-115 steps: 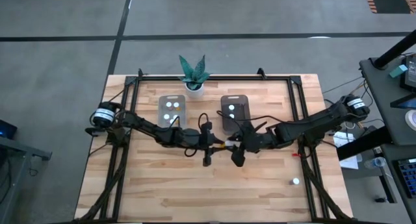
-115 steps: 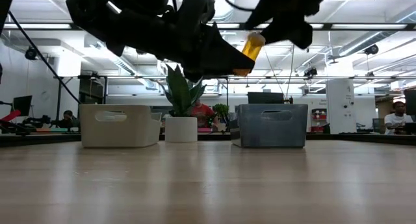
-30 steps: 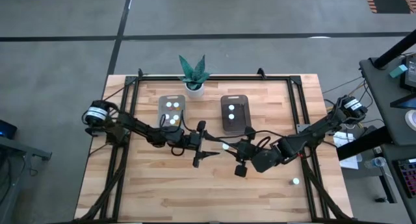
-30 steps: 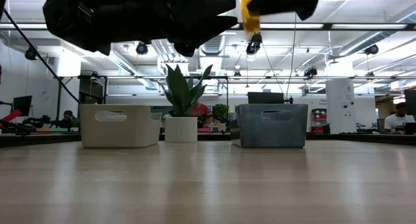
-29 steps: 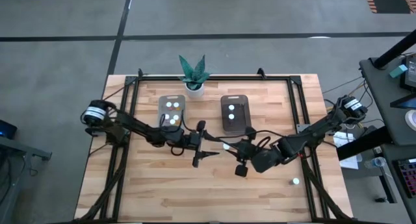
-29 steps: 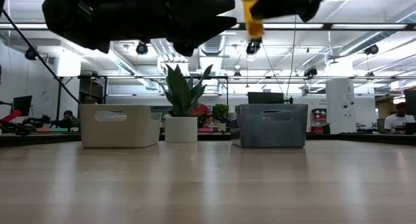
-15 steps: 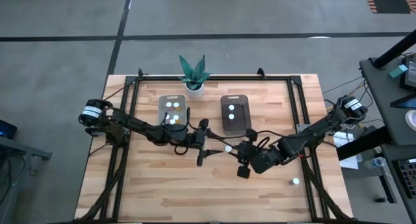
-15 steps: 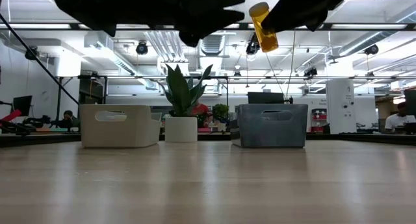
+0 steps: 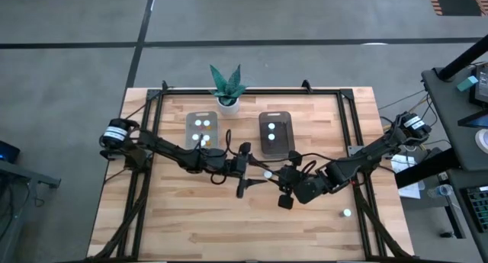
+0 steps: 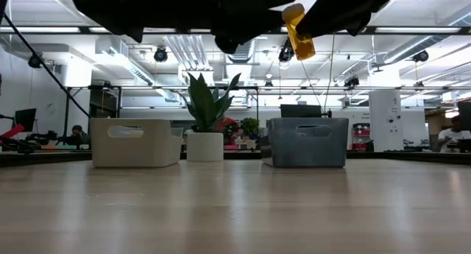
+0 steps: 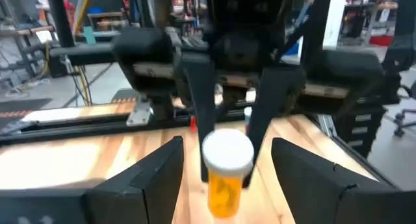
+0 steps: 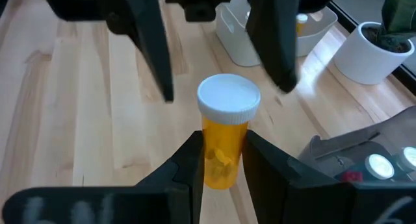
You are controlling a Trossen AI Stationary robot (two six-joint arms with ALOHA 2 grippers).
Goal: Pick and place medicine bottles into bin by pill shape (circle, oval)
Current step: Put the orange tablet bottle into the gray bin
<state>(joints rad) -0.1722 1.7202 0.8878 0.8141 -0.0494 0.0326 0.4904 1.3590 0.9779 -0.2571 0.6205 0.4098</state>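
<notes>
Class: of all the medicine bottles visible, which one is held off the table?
The orange bottle clamped in the right gripper; the others sit in tubs or on the table.

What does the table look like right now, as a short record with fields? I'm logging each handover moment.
held item: amber bottle with white cap, clamped in right tool, above the table
left tool: open, facing the bottle, fingers either side, not touching
clear bin: holds bottles
grey bin: two white caps visible
loose bottle: on table by the right edge
plant: between the bins, farther back
</notes>
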